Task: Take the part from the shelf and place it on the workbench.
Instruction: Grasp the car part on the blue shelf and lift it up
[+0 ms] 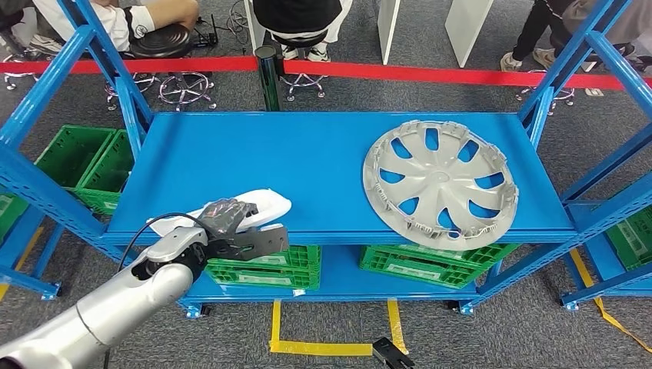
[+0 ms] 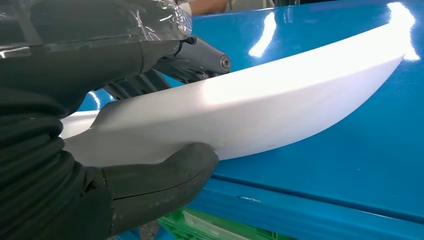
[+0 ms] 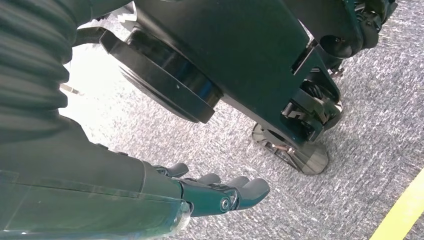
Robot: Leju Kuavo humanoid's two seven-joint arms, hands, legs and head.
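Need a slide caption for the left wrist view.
Left hand grips the white part at the front edge of the blue shelf.

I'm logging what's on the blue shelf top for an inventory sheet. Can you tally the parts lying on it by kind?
Long white curved plastic part, gripped by the left hand at the shelf's front edge: 1
Round silver spoked wheel cover, lying flat on the blue shelf top: 1
Total: 2
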